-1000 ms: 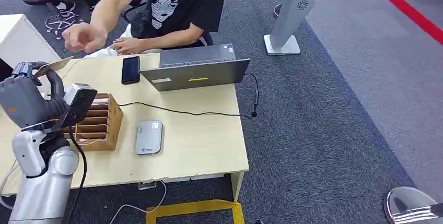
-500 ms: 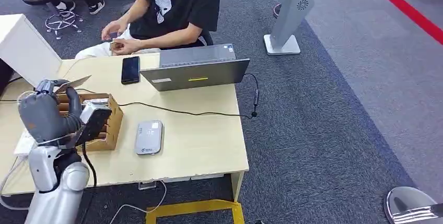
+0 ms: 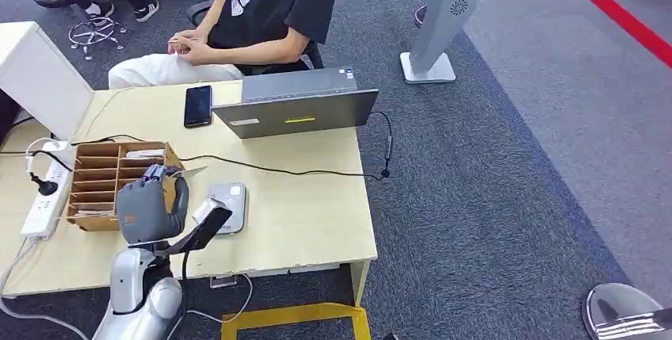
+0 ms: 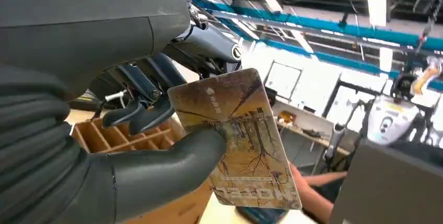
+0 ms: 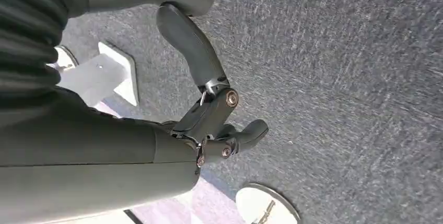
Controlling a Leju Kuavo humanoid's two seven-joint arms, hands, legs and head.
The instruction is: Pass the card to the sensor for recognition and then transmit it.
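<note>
1. Head view: the left hand (image 3: 150, 209) is up over the wooden table (image 3: 317, 213), between the brown box with slots (image 3: 111, 181) and the grey card reader (image 3: 227, 207).
2. Left wrist view shows this hand (image 4: 104, 145) pinching the card (image 4: 237, 140) between its thick thumb and its dark fingers (image 4: 141, 114). The card is brown and gold with a tree picture on it.
3. From the head view, the card (image 3: 190, 172) pokes out of the hand toward 2 o'clock. It hangs in the air, just at 10 o'clock from the card reader, and is not touching it.
4. A black wire (image 3: 277, 170) runs across the table from the box toward 3 o'clock.
5. A grey laptop (image 3: 297, 106) and a black phone (image 3: 198, 105) lie at 12 o'clock from the reader.
6. A person (image 3: 261, 7) in a black shirt sits behind the table.
7. A white power strip (image 3: 43, 193) lies at 9 o'clock from the box.
8. Right wrist view: the right hand (image 5: 209, 114) hangs over grey carpet (image 5: 339, 78). It holds nothing and its fingers are apart.
</note>
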